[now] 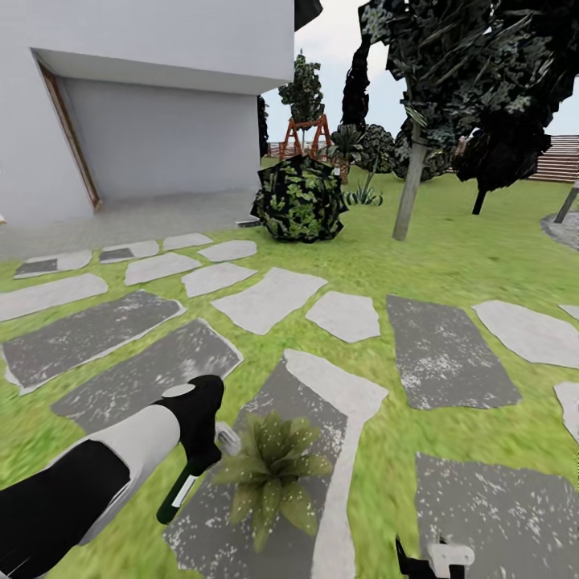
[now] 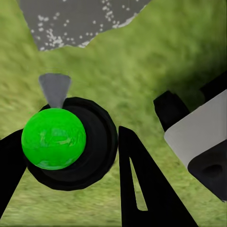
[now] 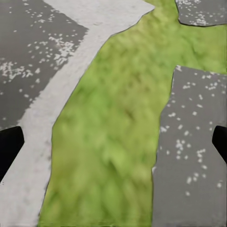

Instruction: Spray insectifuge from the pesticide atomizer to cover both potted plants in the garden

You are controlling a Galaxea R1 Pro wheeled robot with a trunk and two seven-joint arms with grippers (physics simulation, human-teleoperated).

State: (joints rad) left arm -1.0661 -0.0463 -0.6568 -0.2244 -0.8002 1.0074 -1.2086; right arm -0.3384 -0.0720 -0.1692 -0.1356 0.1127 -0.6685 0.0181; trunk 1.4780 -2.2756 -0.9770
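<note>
- The left gripper (image 1: 197,462) is clenched round the pesticide atomizer (image 1: 186,476) — its dark body hangs below the wrist, its pale spray head (image 1: 227,439) points at the potted plant (image 1: 273,474).
- That potted plant sits on a grey stepping stone (image 1: 265,450), just beside the nozzle (a rosette of pointed leaves).
- From the left wrist, a green ball (image 2: 53,138) sits in the atomizer's black body.
- The right gripper (image 3: 113,142) hangs released over lawn (image 3: 113,142) — fingertips (image 3: 9,146) spread wide apart.
</note>
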